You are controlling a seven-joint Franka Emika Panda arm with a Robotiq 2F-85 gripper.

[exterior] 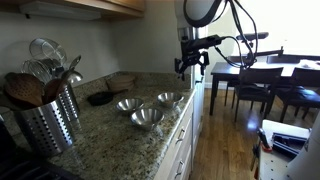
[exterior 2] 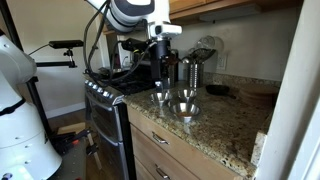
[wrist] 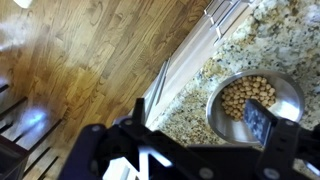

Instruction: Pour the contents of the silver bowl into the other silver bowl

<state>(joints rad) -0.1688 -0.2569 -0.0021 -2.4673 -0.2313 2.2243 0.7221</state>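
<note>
The silver bowl (wrist: 255, 100) holds chickpeas and stands on the granite counter near its front edge. In an exterior view it is the bowl nearest the edge (exterior: 168, 98). The other silver bowl (exterior: 129, 104) stands further in and looks empty. My gripper (wrist: 197, 118) is open and holds nothing. One finger hangs over the near rim of the chickpea bowl and the other over the counter edge. The gripper hovers above the bowls in both exterior views (exterior: 190, 62) (exterior 2: 160, 68). The cluster of bowls (exterior 2: 186, 108) sits below it there, and I cannot tell them apart.
A third steel bowl (exterior: 147, 117) sits beside the other two. A steel utensil holder (exterior: 50, 120) with wooden spoons stands near the stove (exterior 2: 105, 95). A dark flat item (exterior: 100, 98) lies by the wall. Below the counter edge are white drawers and a wood floor (wrist: 90, 70).
</note>
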